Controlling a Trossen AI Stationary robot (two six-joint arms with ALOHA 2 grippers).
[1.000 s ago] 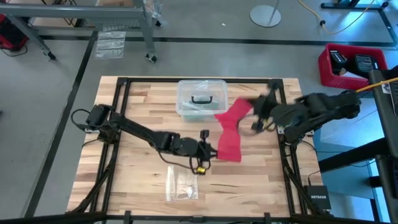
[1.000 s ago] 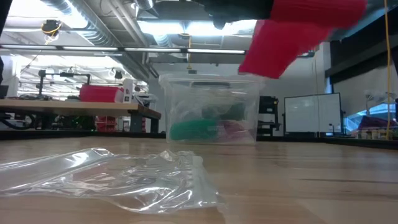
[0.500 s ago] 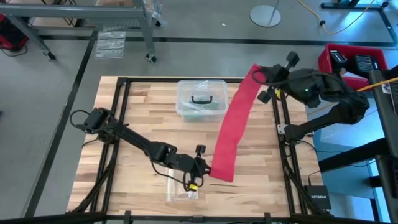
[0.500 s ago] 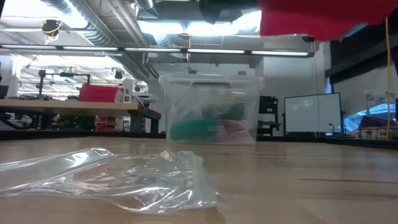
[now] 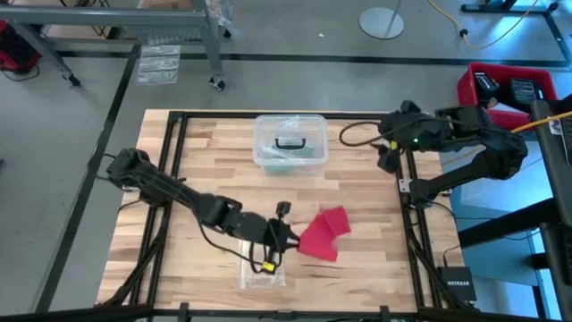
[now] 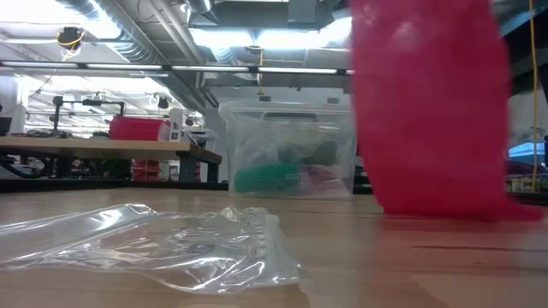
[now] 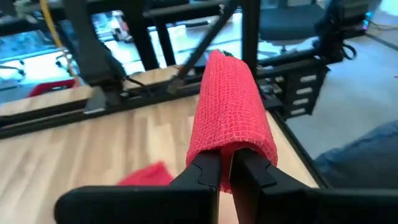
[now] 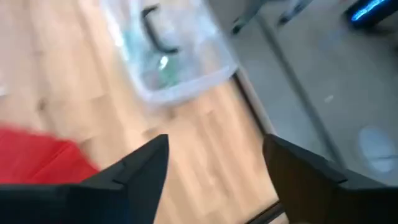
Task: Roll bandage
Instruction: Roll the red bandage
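The red bandage [image 5: 322,234] hangs from my raised left gripper down to the table, right of centre toward the near edge. In the low view it [image 6: 428,111] stands as a tall red sheet reaching the tabletop. My left gripper [image 5: 286,237] is at the band's left side, shut on the bandage [image 7: 230,99]. My right gripper [image 5: 388,148] is open and empty, above the table's far right corner and well clear of the bandage. Its wrist view [image 8: 214,177] shows the spread fingers and a red patch of bandage [image 8: 37,163] below. My left gripper pinches the bandage between its two fingers [image 7: 205,171] at a folded part. The fingers come about level from the table's left. The band rises out of the fingers and arches over them. The rest hangs down to the table.
A clear plastic box with a black handle [image 5: 289,141] stands at the table's far middle, with green and red things inside [image 6: 289,150]. A small clear plastic bag [image 5: 261,268] lies near the front edge, close to my left gripper. A black frame runs round the table.
My right gripper had drawn the bandage's far end up and toward the far right corner, stretching the band out long. It has let go and stays by that corner. The band now hangs down to the table from my left gripper, which kept its hold and moved slightly toward the near edge.
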